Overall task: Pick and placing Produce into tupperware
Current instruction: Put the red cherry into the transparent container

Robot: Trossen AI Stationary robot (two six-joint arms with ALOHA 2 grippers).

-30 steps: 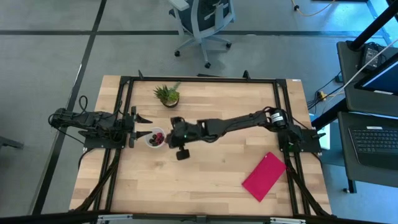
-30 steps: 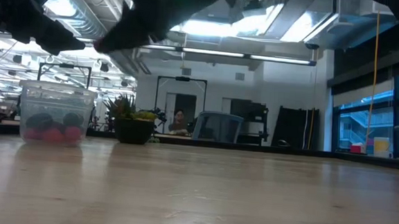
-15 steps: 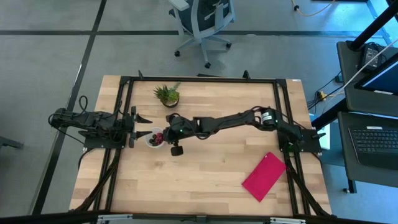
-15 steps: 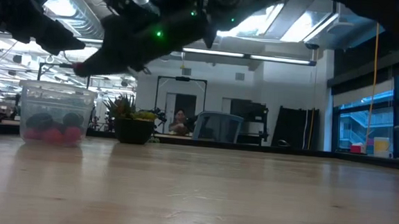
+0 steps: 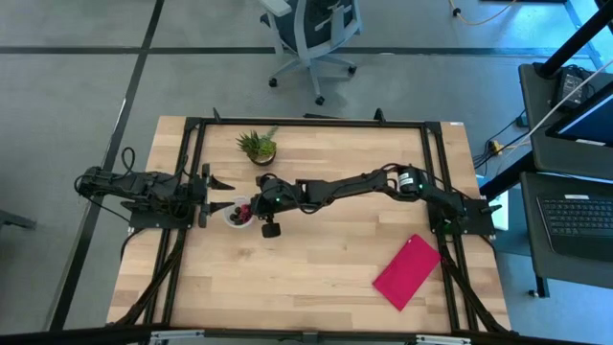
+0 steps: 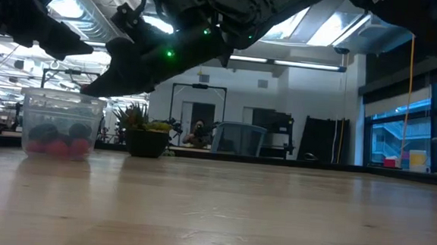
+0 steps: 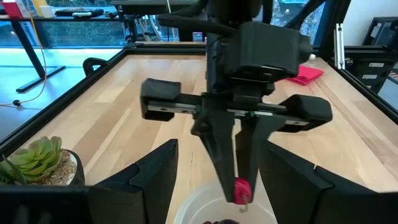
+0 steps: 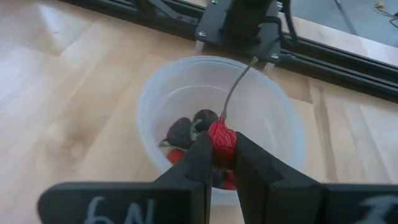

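The right gripper (image 8: 219, 163) pinches one round red berry (image 8: 221, 138) with a thin stem directly above the translucent round cup (image 8: 157, 99) near the table's left edge, which holds dark and red berries. The left gripper (image 5: 222, 195), jaws spread, waits beside the cup.

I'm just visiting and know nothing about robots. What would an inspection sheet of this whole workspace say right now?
Surface: wooden table inside a black frame.
Job's things: round translucent tupperware holding red and dark berries; one red berry with a stem pinched above it.
Clutter: potted succulent; flat pink-red piece.
Hands: right hand shut on the berry over the tupperware; left hand open beside the tupperware, waiting.
Cables: black cables along the left arm's base.
Surroundings: office chair; laptop on a side desk; a person far behind.
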